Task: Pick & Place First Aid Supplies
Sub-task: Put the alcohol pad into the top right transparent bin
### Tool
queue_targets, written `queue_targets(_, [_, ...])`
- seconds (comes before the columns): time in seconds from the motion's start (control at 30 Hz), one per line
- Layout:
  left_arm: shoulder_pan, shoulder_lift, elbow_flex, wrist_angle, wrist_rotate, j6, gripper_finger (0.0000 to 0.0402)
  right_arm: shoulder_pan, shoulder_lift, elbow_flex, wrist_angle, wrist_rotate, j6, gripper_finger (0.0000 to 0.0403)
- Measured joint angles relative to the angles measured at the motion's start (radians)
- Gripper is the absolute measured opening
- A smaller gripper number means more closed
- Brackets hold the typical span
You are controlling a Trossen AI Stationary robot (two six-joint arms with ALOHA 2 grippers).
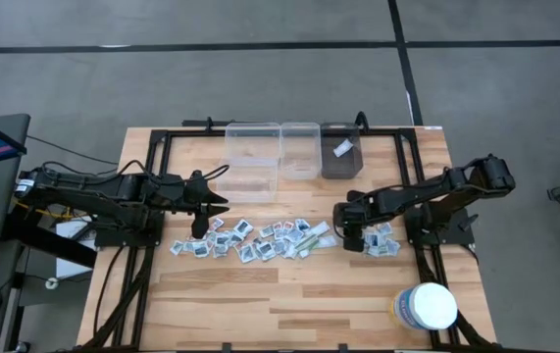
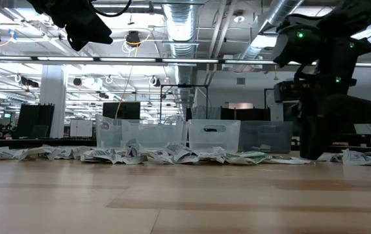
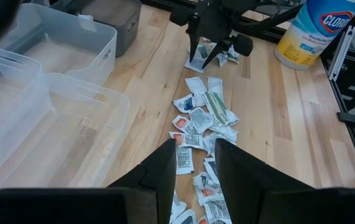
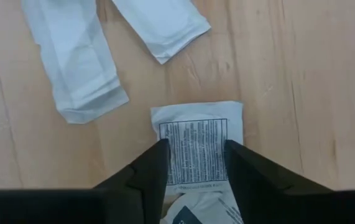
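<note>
The first aid supplies [image 1: 260, 240] are several small flat packets strewn in a band across the table's middle, with a smaller cluster [image 1: 382, 240] at the right. My right gripper [image 4: 196, 165] is open and points steeply down at the left end of that cluster. Its fingers stand on either side of one white printed packet [image 4: 196, 134] that lies flat on the wood. Whether they touch it does not show. Two longer white wrappers [image 4: 78, 56] lie just beyond. My left gripper [image 3: 196, 165] is open, raised above the band's left end [image 1: 219, 204].
Two clear bins [image 1: 252, 157] and a dark bin [image 1: 341, 162] stand in a row at the table's far edge, with a third clear bin in front of the left one; the dark one holds a white packet [image 1: 343, 148]. A big white tub [image 1: 425, 307] stands at the near right corner. Bare wood lies along the near side.
</note>
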Motion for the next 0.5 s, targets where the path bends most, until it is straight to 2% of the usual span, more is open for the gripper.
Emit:
queue_targets(0.1, [0.0,0.0,0.0,0.0,0.0,-0.001,0.0112,0.001,0.001,0.0,0.006,-0.003,0.0,0.0113])
queue_targets(0.3, [0.0,0.0,0.0,0.001,0.0,-0.002,0.0112,0.0,0.002,0.0,0.013,-0.038,-0.001,0.0014])
queue_targets(0.5, [0.0,0.0,0.0,0.003,0.0,-0.001,0.0112,0.0,0.002,0.014,0.006,-0.05,0.054,0.0004])
